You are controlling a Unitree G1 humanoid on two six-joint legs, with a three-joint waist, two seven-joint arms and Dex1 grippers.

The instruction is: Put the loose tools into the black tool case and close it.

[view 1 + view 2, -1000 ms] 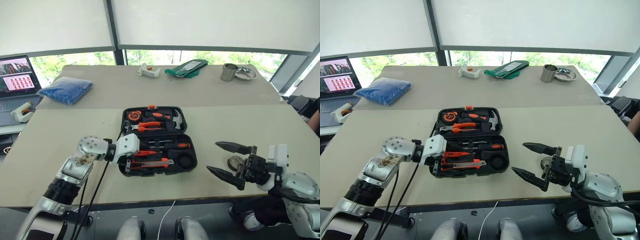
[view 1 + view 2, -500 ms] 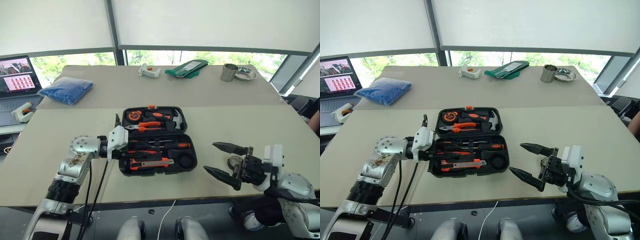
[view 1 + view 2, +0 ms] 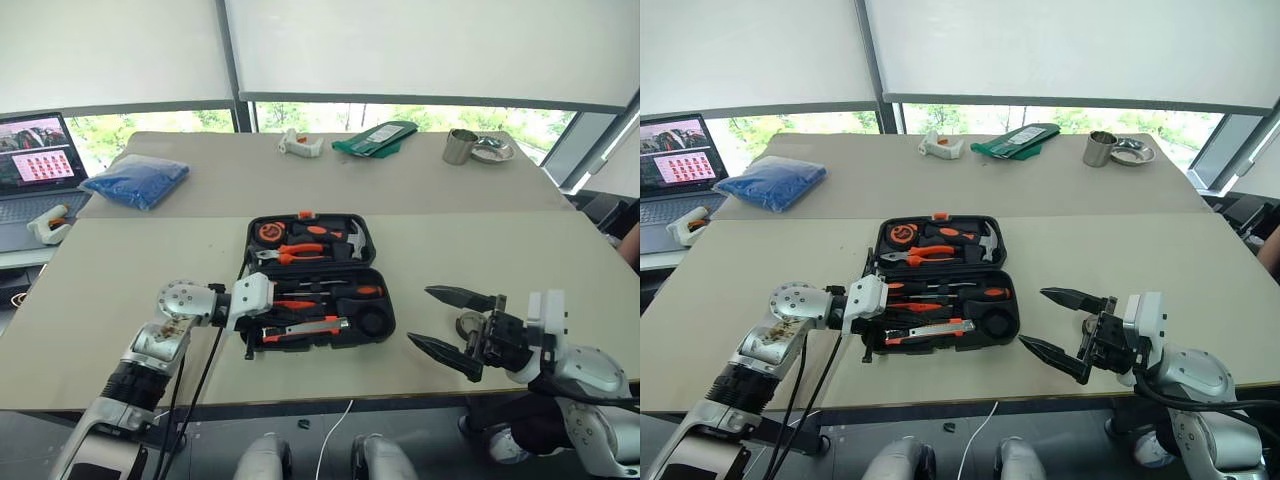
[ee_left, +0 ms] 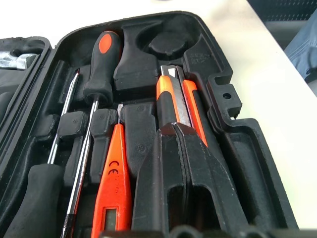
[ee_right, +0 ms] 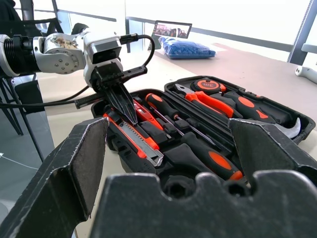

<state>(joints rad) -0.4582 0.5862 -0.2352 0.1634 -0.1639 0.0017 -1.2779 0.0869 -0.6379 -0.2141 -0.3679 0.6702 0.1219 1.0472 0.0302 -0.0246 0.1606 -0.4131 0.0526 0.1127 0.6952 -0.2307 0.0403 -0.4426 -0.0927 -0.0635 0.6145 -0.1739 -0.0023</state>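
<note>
The black tool case (image 3: 300, 347) lies open in the middle of the table. Its near half holds orange-and-black screwdrivers (image 4: 99, 64), an orange tester (image 4: 115, 168) and the orange utility knife (image 3: 310, 326). My left gripper (image 3: 266, 322) is shut with nothing between its fingers. Its tips (image 4: 178, 128) rest over the middle of the knife (image 4: 174, 96). My right gripper (image 3: 422, 316) stands open over the table, right of the case. A small grey tape ring (image 3: 467, 324) lies on the table just behind it. Pliers and a hammer sit in the far half.
A laptop (image 3: 35, 160) and a blue bag (image 3: 135, 180) are at the far left. A white object (image 3: 300, 147), a green pouch (image 3: 375, 135), a metal cup (image 3: 458, 146) and a dish (image 3: 492, 150) stand along the back. The table's front edge runs close below the case.
My left gripper's fingers have closed. That hand drew back to the case's left edge, then came in again over the knife. The right arm has kept still.
</note>
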